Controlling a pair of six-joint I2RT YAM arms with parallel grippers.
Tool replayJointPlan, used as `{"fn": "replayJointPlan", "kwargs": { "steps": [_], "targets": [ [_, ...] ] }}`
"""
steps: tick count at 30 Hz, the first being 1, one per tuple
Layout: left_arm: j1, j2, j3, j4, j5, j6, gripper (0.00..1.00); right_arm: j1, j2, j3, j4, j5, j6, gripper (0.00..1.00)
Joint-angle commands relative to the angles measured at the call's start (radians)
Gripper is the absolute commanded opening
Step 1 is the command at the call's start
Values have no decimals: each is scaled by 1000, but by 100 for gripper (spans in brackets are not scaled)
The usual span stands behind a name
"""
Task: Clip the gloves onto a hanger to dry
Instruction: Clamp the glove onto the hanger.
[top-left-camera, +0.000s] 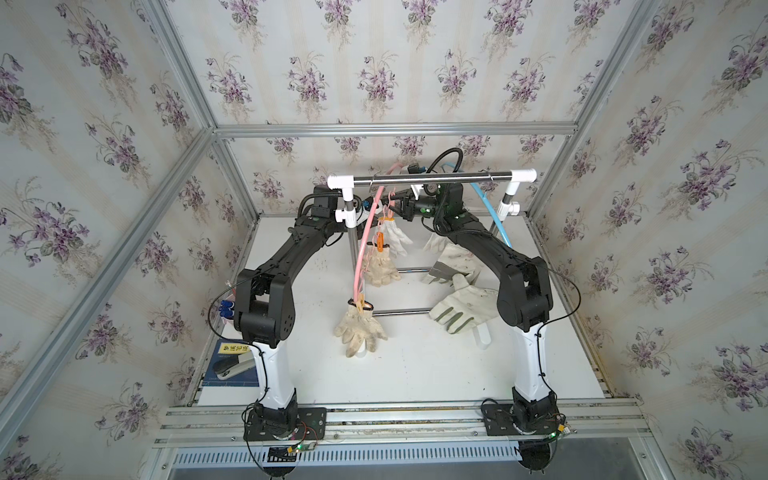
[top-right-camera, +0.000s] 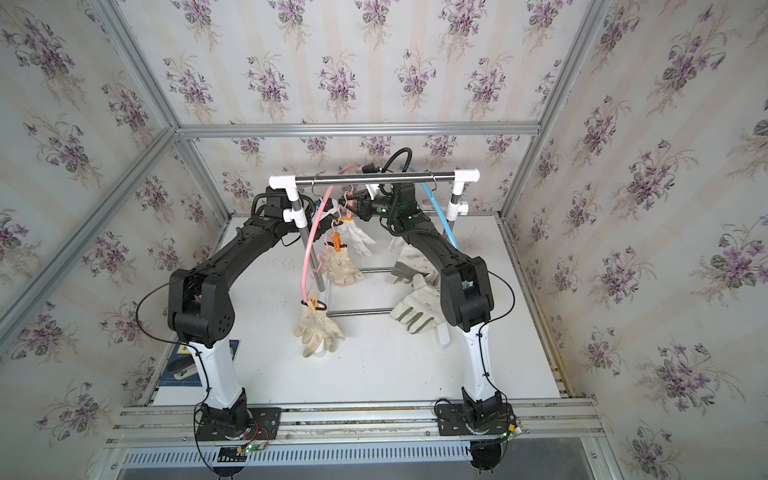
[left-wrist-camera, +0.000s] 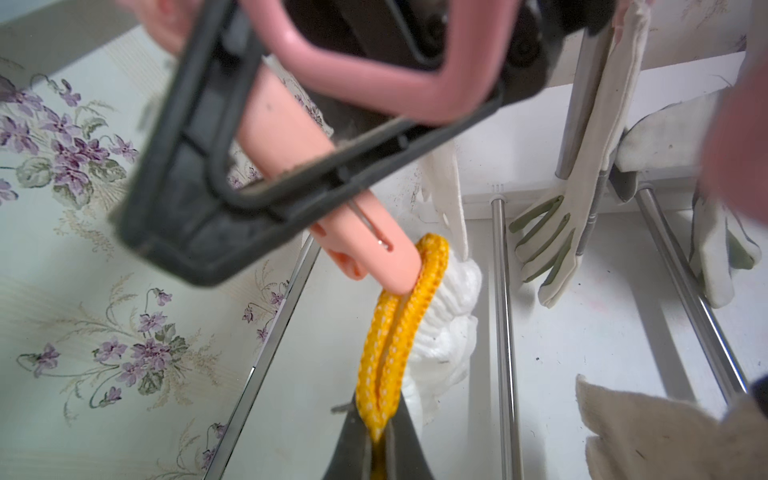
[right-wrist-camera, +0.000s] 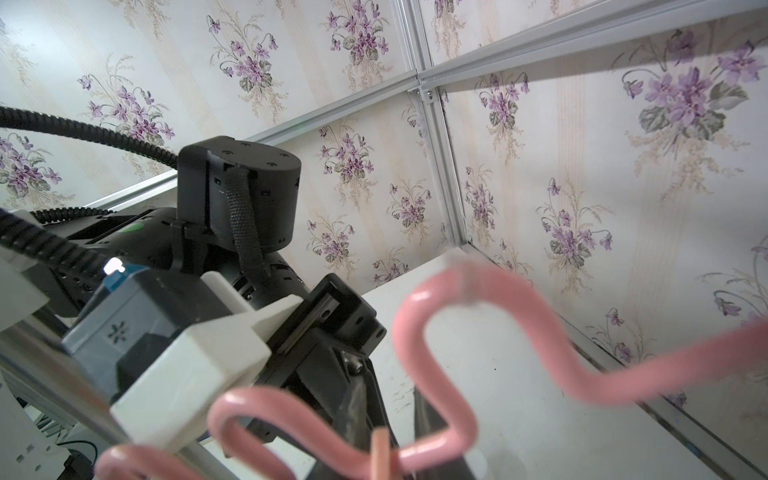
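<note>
The white glove (left-wrist-camera: 449, 328) is held at the far end of the pink hanger (top-left-camera: 360, 257), under the rack bar (top-left-camera: 432, 178) and between the two wrists. The left gripper (left-wrist-camera: 376, 434) is closed on the glove's yellow cuff (left-wrist-camera: 392, 328), pinching the doubled edge flat. The right gripper (right-wrist-camera: 392, 436) is drawn in on the peach clip (left-wrist-camera: 361, 245), one finger on each side. In the left wrist view its black finger frame crosses the clip body. The governing relation is a single line: clip, cuff fold, left gripper. The clip's long axis points from the right gripper straight at the fold of the cuff. The cuff's long axis continues from that fold to the left fingertips. The clip mouth meets the fold, but it cannot be told whether it bites the knit or only touches it. Judgement: the coming move acts along this line, so the left gripper must hold the fold in the mouth while the right one lets the clip spring shut. The right arm is nearer the clip, the left nearer the glove. Two cream gloves (top-left-camera: 360, 326) hang clipped nearer the robot, and canvas gloves (top-left-camera: 461, 309) lie on the table (top-left-camera: 415, 374).
</note>
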Motion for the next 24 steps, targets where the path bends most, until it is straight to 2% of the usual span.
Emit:
{"fn": "replayJointPlan", "kwargs": {
  "steps": [1, 24],
  "targets": [
    [1, 10, 21, -1, 46, 21, 0, 0, 9, 4, 1, 10, 15, 13],
    [-10, 38, 69, -26, 65, 29, 0, 8, 14, 10, -15, 12, 0, 12]
  ]
}}
